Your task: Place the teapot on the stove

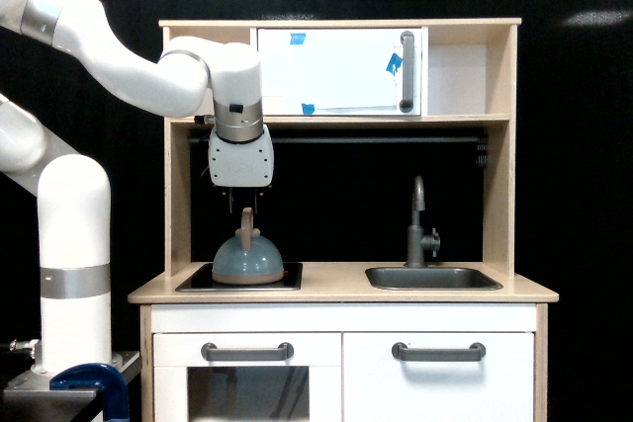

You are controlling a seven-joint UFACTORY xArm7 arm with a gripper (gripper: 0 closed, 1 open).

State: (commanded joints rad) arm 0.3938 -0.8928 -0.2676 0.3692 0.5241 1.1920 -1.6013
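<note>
The pale blue-grey teapot (247, 260) stands upright on the black stove (196, 282), at the left of the light wood counter. Its tan loop handle points straight up. My gripper (244, 201) hangs directly above that handle, just clear of its top. The jaws look open and hold nothing. The dark fingers are hard to make out against the black backdrop.
A grey faucet (419, 229) and a metal sink (432, 277) sit at the exterior view's right of the counter. Above the gripper runs a shelf holding a white cabinet door (341, 71). The wooden side wall (179, 195) stands close on the left of the arm.
</note>
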